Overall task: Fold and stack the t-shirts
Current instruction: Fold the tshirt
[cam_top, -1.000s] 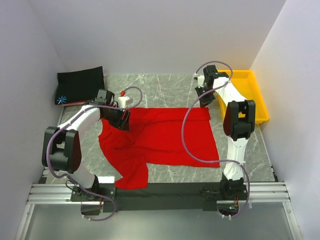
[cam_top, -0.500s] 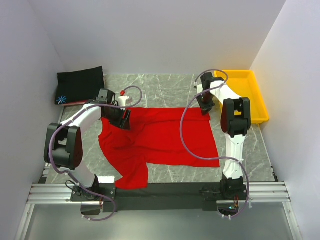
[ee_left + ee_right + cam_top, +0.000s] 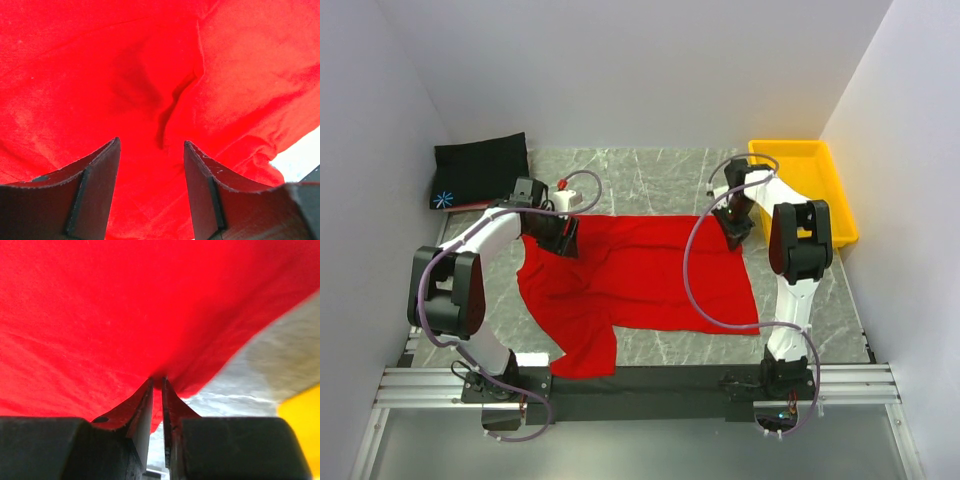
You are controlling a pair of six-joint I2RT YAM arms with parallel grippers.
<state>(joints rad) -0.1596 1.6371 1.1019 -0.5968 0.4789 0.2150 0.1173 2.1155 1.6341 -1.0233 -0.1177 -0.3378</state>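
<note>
Red t-shirt [image 3: 650,275] under shut, empty right gripper [image 3: 156,381]; left gripper [image 3: 152,145] spread above it.

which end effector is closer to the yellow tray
Right. The right end effector is shut over the red shirt near the tray; the left end effector is at the shirt's opposite side.

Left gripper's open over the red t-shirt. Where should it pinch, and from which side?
Pinch the raised crease lying between the left gripper's open fingers, toward the far left of the red t-shirt. Come straight down from above: the cloth lies flat, and only that ridge stands up. That would likely mirror the place of the right gripper, shut but empty at the far right corner.
</note>
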